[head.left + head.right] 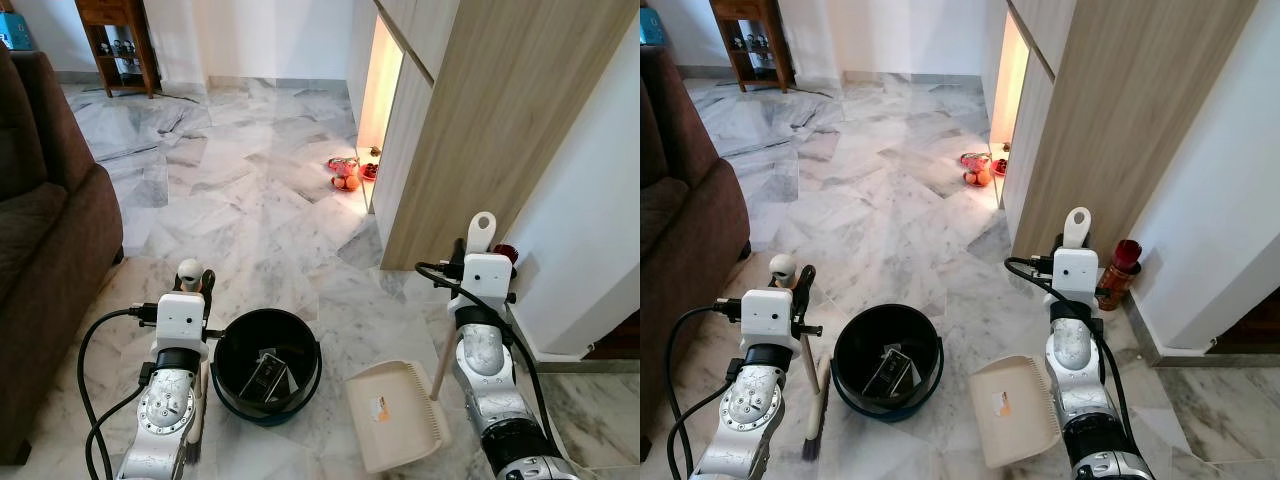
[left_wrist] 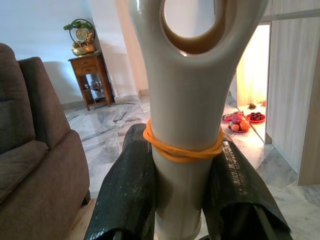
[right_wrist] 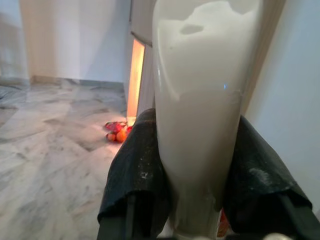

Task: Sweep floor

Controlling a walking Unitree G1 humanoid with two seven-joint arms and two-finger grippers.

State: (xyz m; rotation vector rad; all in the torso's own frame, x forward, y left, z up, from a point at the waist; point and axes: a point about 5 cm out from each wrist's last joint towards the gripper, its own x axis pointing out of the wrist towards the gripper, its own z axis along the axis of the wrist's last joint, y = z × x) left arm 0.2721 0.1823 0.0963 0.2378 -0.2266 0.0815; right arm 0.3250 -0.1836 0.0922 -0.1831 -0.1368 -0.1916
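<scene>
Brush (image 1: 812,405) bristles half-hidden behind left gripper (image 2: 182,165), dustpan (image 1: 395,412) handle clamped by right gripper (image 3: 200,165)

Cream dustpan (image 1: 395,415), black bin (image 1: 266,362), grey-veined white marble floor (image 1: 230,190), brown sofa (image 1: 45,250), orange band (image 2: 182,148) on cream brush handle (image 2: 192,100), black fingers (image 2: 127,195).

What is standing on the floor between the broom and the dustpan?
A black bucket with some rubbish inside stands between the broom and dustpan, in both eye views.
</scene>
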